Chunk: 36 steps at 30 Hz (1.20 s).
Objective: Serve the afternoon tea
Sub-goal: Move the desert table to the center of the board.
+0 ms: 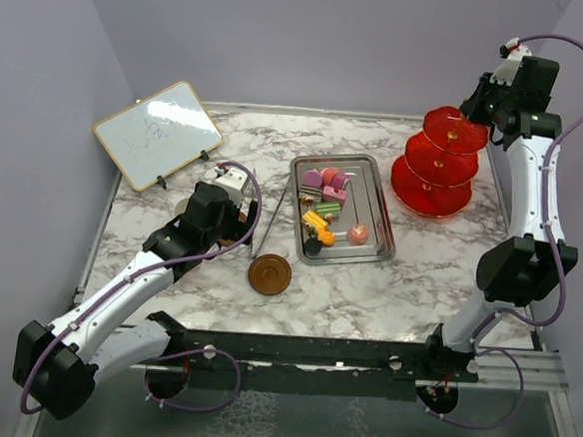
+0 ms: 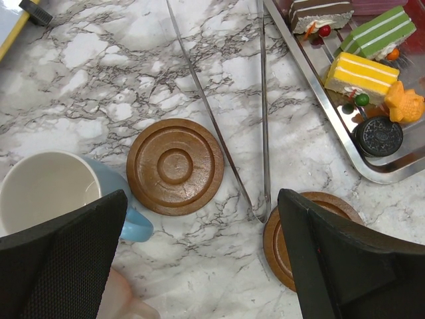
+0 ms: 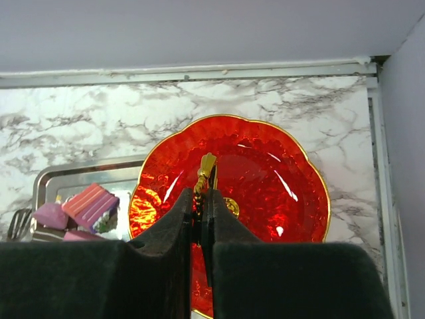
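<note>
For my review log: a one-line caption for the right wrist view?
Right end effector shut on the gold finial of the red stand; steel tray with cake pieces beside it.

White grey-veined marble tabletop (image 1: 396, 296), metal rail (image 1: 309, 111) along its far edge, plain lilac walls (image 1: 284, 38) on three sides

Colourful cake pieces (image 1: 329, 206) lie in the steel tray (image 1: 344, 260). The red three-tier stand (image 1: 435, 164) (gold finial on top) stands right of it. The blue cup (image 2: 46, 193), brown saucer (image 2: 175, 166) and second saucer (image 2: 275, 242) sit left of it.
</note>
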Available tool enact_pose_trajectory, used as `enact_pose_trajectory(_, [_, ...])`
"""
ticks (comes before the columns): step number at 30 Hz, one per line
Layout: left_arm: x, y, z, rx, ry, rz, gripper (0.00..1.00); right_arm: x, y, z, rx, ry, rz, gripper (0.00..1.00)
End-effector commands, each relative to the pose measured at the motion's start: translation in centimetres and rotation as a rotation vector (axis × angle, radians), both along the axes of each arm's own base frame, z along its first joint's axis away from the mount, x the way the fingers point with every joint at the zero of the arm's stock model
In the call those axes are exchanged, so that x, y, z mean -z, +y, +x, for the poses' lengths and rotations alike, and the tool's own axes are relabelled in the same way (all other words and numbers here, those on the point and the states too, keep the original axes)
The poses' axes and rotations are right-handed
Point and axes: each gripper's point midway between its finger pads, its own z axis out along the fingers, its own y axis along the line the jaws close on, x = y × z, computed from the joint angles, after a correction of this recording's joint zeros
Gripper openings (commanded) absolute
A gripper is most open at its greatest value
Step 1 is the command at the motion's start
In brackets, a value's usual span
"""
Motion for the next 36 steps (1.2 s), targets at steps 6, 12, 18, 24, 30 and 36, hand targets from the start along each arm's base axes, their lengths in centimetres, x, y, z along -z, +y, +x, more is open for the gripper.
enact_pose_trajectory(6, [-0.4,0.0,0.2,-0.003,-0.022,-0.020,0.99,-1.2,4.8,-3.0,-0.214,-0.031,0.089,0.01])
enact_pose_trajectory(12, [-0.5,0.2,0.2,-0.012,-0.029,-0.013,0.99,-2.3,5.5,-3.7,-0.250,-0.063,0.099,0.02])
enact_pose_trajectory(18, [-0.5,0.4,0.2,-0.018,-0.031,-0.013,0.99,-1.0,5.1,-3.6,-0.236,-0.024,0.086,0.11])
enact_pose_trajectory(24, [-0.7,0.4,0.0,-0.015,-0.038,-0.020,0.99,-0.7,5.2,-4.1,-0.237,-0.009,0.083,0.25])
enact_pose_trajectory(30, [-1.0,0.4,0.0,-0.020,-0.047,-0.025,0.99,-3.0,4.4,-4.4,-0.189,-0.038,0.061,0.59])
enact_pose_trajectory(36, [-2.1,0.9,0.1,-0.052,-0.103,-0.053,0.99,-7.1,3.8,-5.4,-0.143,-0.113,0.036,0.70])
